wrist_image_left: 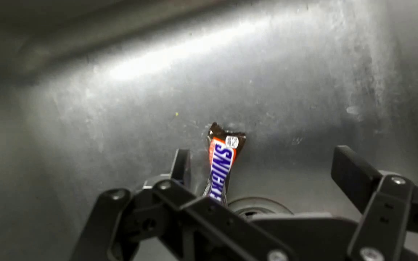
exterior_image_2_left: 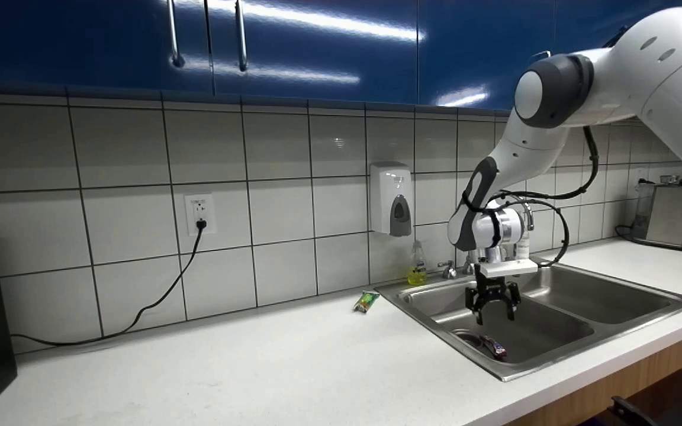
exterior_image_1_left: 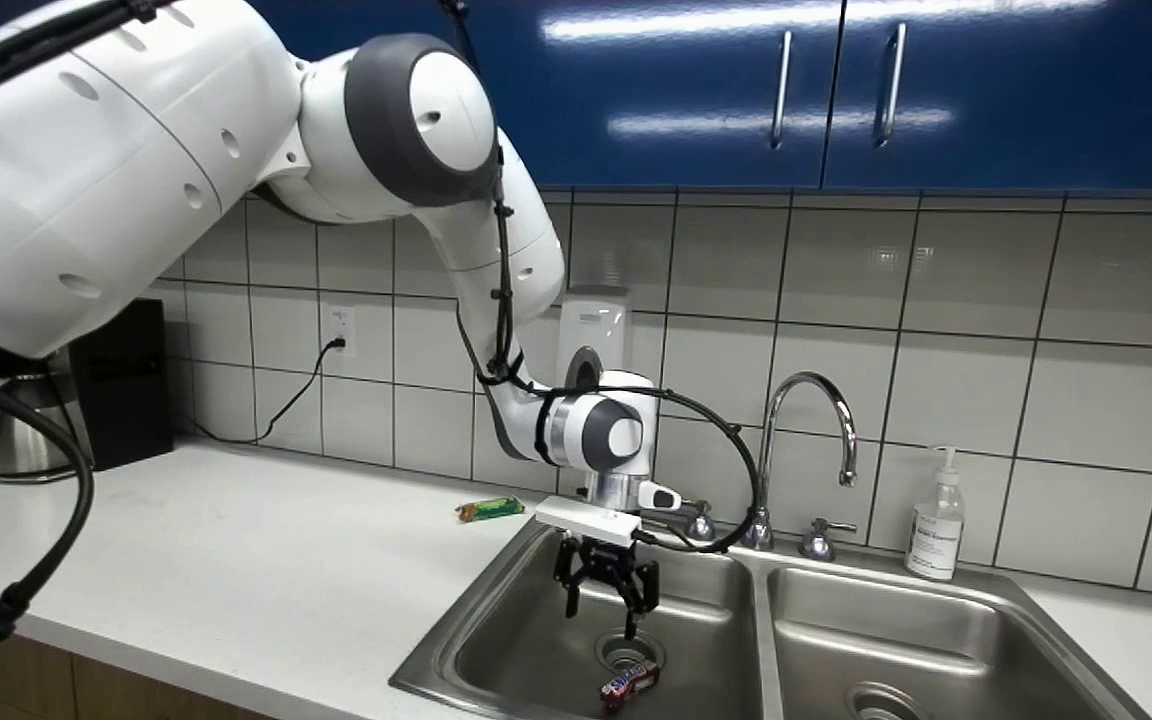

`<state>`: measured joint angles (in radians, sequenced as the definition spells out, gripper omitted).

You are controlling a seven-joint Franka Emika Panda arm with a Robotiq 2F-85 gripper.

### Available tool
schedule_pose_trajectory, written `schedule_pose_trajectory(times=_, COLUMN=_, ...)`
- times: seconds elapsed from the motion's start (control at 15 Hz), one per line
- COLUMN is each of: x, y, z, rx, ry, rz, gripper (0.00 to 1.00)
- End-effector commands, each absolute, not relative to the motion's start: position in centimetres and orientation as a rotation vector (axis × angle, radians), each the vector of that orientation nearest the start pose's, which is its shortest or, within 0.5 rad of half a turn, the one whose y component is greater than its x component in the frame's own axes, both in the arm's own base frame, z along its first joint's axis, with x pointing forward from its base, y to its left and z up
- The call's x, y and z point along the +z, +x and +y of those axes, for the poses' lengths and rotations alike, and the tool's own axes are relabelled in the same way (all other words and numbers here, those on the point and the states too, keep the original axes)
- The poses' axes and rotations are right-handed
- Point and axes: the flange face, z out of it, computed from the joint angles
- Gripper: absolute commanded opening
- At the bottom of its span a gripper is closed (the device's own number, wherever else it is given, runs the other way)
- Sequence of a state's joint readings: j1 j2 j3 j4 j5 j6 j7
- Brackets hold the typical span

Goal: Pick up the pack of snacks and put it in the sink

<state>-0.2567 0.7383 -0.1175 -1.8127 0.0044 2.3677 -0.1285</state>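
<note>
The pack of snacks is a small brown wrapper with a white, red and blue label. It lies on the floor of a sink basin beside the round drain, seen in both exterior views [exterior_image_1_left: 630, 684] [exterior_image_2_left: 493, 347] and the wrist view [wrist_image_left: 223, 159]. The double-basin steel sink [exterior_image_1_left: 762, 620] also shows in an exterior view [exterior_image_2_left: 554, 352]. My gripper [exterior_image_1_left: 601, 618] hangs over that basin, above the pack and apart from it; it also shows in an exterior view [exterior_image_2_left: 495, 319]. In the wrist view its fingers [wrist_image_left: 261, 159] are wide open and empty. A finger linkage hides the pack's lower end.
A small green packet [exterior_image_1_left: 490, 510] lies on the white counter [exterior_image_1_left: 266, 560] beside the sink. The chrome faucet [exterior_image_1_left: 767, 470] and its handles stand behind the basins. A pump bottle [exterior_image_1_left: 936, 530] stands at the sink's back edge. A dispenser [exterior_image_2_left: 391, 198] hangs on the wall.
</note>
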Motion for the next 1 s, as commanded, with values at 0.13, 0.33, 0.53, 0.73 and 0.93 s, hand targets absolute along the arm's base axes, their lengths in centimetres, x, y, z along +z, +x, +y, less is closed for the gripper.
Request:
schedule_pose_trajectory(times=0.13, x=15.4, y=51.8, z=-18.3, rx=0.443, ry=-3.156, rz=0.165, gripper=1.00)
schedule_pose_trajectory(times=0.33, x=16.3, y=49.0, z=-16.1, rx=0.491, ry=-3.168, rz=0.084, gripper=1.00)
schedule_pose_trajectory(times=0.53, x=17.5, y=46.4, z=-14.5, rx=0.516, ry=-3.169, rz=0.019, gripper=1.00)
schedule_pose_trajectory(times=0.73, x=19.0, y=43.9, z=-13.5, rx=0.505, ry=-3.174, rz=-0.011, gripper=1.00)
schedule_pose_trajectory(times=0.93, x=20.5, y=41.4, z=-12.9, rx=0.478, ry=-3.173, rz=-0.023, gripper=1.00)
